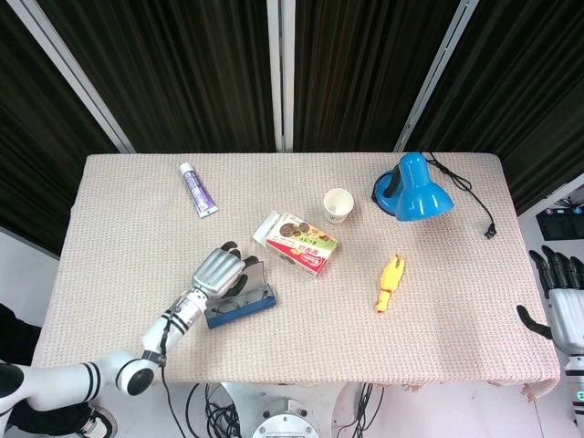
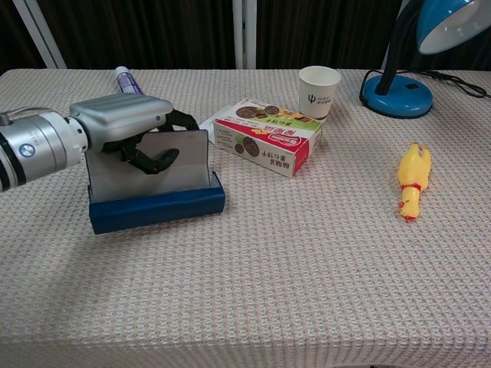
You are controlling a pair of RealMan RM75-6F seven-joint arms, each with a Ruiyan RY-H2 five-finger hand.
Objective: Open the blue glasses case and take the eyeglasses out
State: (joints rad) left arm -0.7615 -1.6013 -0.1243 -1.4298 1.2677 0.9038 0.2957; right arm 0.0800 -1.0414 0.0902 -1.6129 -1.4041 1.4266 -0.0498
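1. Beige woven cloth covers the table (image 1: 438,310); black curtains with white vertical frame bars stand behind it.
2. Left arm (image 1: 100,376) reaches in from the near left corner, forearm angled up toward table centre, silver hand back facing up.
3. Left hand (image 2: 126,123) is draped over the raised lid of the blue glasses case (image 2: 157,207); dark thumb lies against the lid's grey inner face, other fingers behind. Hand holds the lid upright.
4. Case sits directly under and in front of the left hand, open, blue base flat on the cloth, grey lining showing. Head view shows something dark inside the tray, too small to tell if it is the eyeglasses.
5. Blue desk lamp (image 1: 415,189) is far right of the left hand, near the back edge, black cord trailing right.
6. Snack box (image 2: 267,136) lies just right of and behind the case, apart from it.
7. Right hand (image 1: 561,297) is at the far right frame edge, off the table, dark fingers up and spread, holding nothing.
8. Yellow rubber chicken (image 2: 410,180) lies well right of the case.
9. White paper cup (image 2: 318,90) stands upright behind the box.
10. Toothpaste tube (image 1: 198,189) lies behind the left hand, near the back edge.
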